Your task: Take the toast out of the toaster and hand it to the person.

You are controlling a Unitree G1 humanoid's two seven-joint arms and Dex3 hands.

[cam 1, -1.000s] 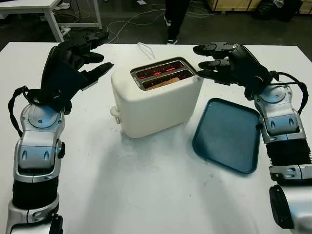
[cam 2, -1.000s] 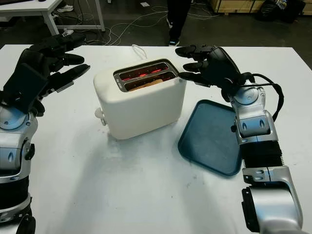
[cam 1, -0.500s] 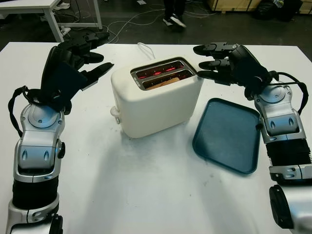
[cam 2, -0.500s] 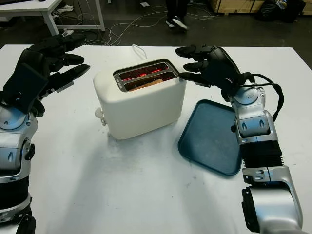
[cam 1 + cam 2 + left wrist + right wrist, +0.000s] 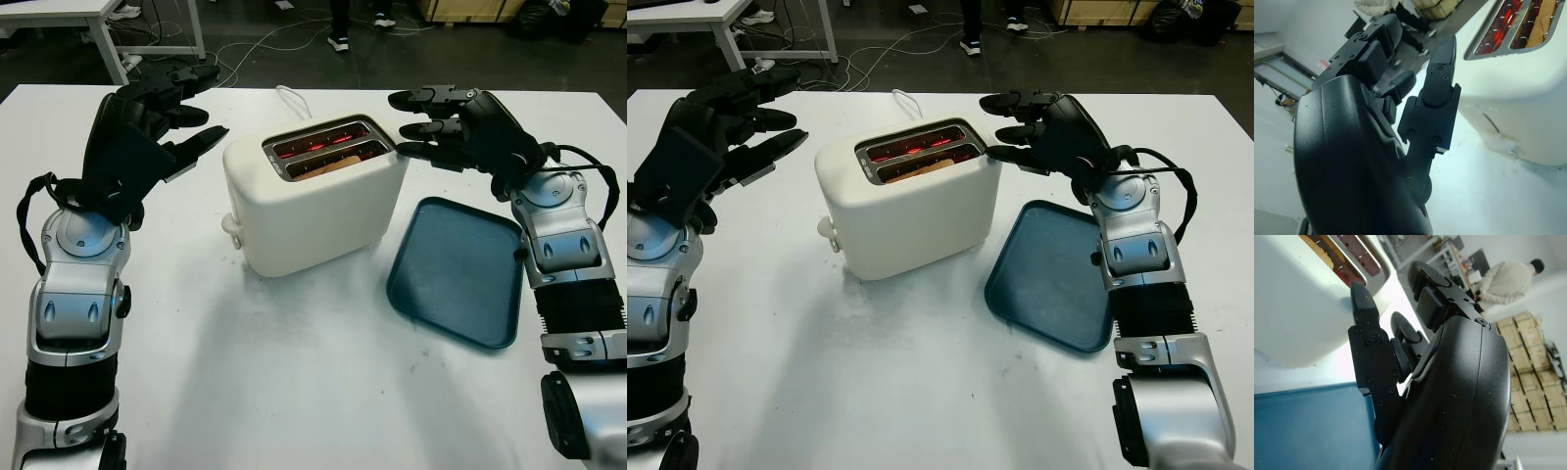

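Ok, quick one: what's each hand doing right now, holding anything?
Left hand: open, holding nothing, raised over the table beside the toaster.
Right hand: open, holding nothing, at the toaster's other side above the blue tray.
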